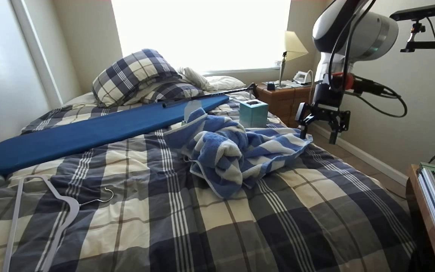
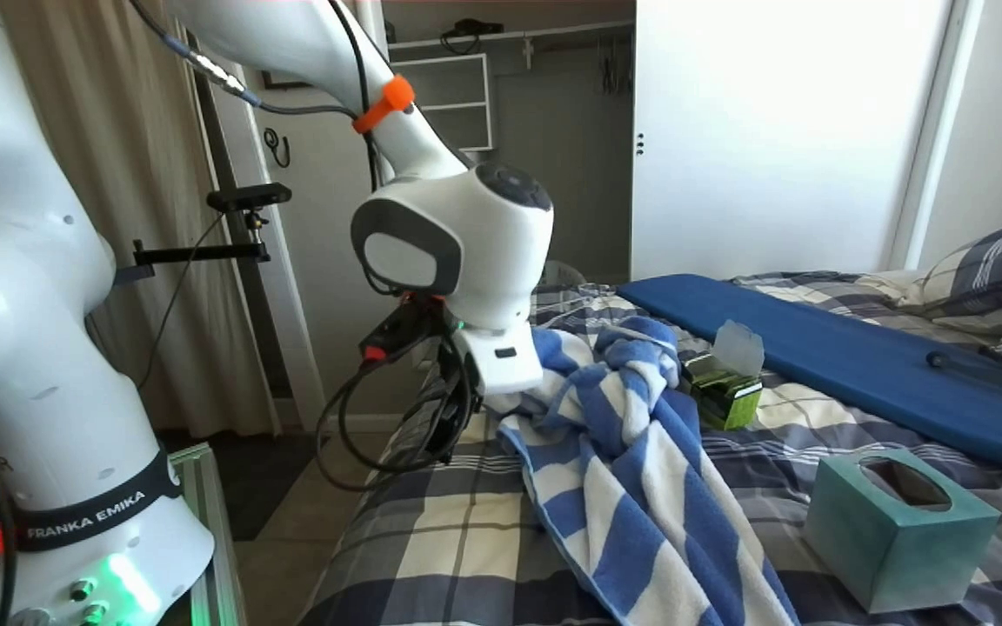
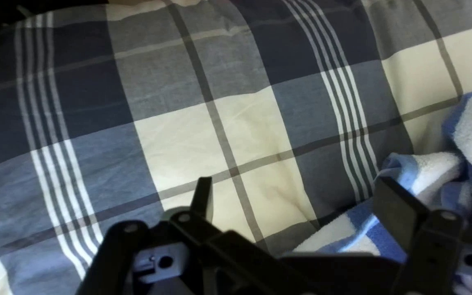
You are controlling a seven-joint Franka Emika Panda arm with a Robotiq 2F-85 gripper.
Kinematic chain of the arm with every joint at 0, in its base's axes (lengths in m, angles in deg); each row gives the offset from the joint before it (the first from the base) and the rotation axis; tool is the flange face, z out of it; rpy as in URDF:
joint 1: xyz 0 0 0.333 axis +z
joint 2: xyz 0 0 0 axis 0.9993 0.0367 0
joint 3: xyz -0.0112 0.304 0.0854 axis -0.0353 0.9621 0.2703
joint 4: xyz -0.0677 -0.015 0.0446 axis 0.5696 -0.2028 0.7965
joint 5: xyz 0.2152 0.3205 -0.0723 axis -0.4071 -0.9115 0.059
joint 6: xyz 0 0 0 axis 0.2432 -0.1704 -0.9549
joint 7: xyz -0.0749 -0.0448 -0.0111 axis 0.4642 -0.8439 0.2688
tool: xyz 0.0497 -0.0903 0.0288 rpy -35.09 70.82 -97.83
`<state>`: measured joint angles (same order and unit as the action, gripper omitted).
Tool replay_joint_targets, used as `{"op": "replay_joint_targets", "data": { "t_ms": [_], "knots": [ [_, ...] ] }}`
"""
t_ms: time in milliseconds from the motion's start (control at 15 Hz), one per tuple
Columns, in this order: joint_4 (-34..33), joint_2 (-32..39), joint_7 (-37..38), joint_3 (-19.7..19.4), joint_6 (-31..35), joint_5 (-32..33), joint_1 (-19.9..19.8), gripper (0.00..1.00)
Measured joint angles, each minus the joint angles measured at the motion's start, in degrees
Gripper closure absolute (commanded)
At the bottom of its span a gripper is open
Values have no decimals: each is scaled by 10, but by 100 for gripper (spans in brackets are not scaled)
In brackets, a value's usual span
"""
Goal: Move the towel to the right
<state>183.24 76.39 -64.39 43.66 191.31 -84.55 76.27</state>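
Towel [image 2: 640, 478], one, striped blue and white: bunched, with a flat tail, lying to the left of the tissue box [image 2: 901, 539] in an exterior view and apart from it. Likely faults: the loose tail, if dragged, might tip the tissue box; a pinch on a thin edge could slip, or merely unroll the bunch; a grasp taken too low may catch the quilt [image 3: 219, 123] as well; the green carton [image 2: 724, 396], behind and left of the tissue box in that view, could be snagged. End effector [image 1: 318, 138], one: right of the tissue box in an exterior view; fingers [image 3: 395, 213] spread wide, holding nothing; one overlaps the towel in the wrist view, contact cannot be told.
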Motion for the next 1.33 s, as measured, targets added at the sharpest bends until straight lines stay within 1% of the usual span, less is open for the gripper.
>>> {"op": "replay_joint_targets", "data": {
  "t_ms": [67, 200, 333, 467, 600, 733, 1333],
  "knots": [
    [11, 8, -36, 5, 28, -44, 1, 0],
    [17, 14, -117, 15, 50, -133, 1, 0],
    [11, 17, -201, 28, 48, -221, 2, 0],
    [-1, 28, -283, 42, 27, -307, 6, 0],
    [-13, 57, -361, 62, 16, -384, 16, 0],
    [-16, 78, -369, 65, 17, -391, 23, 0],
    [-17, 68, -368, 58, 17, -392, 21, 0]
  ]
}}
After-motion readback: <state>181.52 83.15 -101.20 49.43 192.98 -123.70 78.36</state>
